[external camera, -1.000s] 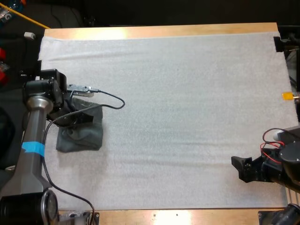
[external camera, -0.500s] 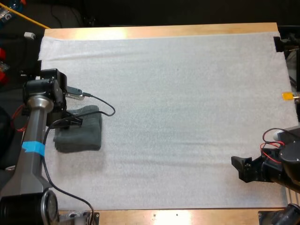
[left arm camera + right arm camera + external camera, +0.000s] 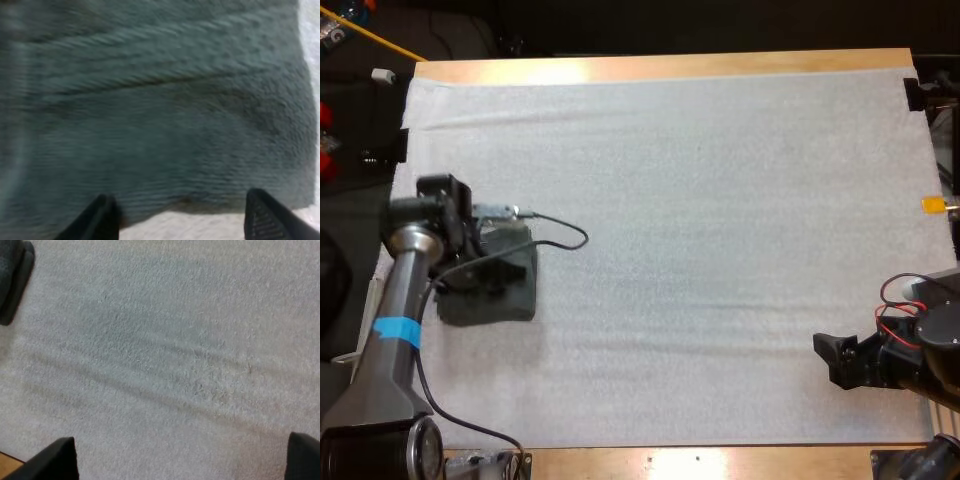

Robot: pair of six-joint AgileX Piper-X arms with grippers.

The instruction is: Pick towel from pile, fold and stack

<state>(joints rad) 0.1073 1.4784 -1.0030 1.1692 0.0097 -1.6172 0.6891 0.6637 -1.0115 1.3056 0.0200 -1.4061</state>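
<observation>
A dark grey-green folded towel (image 3: 510, 300) lies flat at the left side of the white mat (image 3: 720, 200). My left gripper (image 3: 485, 272) hovers low over it. In the left wrist view the towel (image 3: 160, 110) lies close beneath, and my left gripper (image 3: 182, 220) is open, its two fingertips wide apart at the towel's near edge with nothing between them. My right gripper (image 3: 832, 358) is held high at the mat's front right, far from the towel. In the right wrist view my right gripper (image 3: 180, 460) is open over bare mat, and the towel (image 3: 12, 275) shows far off.
The mat covers most of the wooden table (image 3: 670, 65), with soft creases across its middle. The table's left edge runs close beside the towel and my left arm. Open mat stretches between the two arms.
The towel, bunched under my left gripper a second ago, now lies flat and folded. My left arm has shifted a little toward the table's front over it. The right arm has not moved.
</observation>
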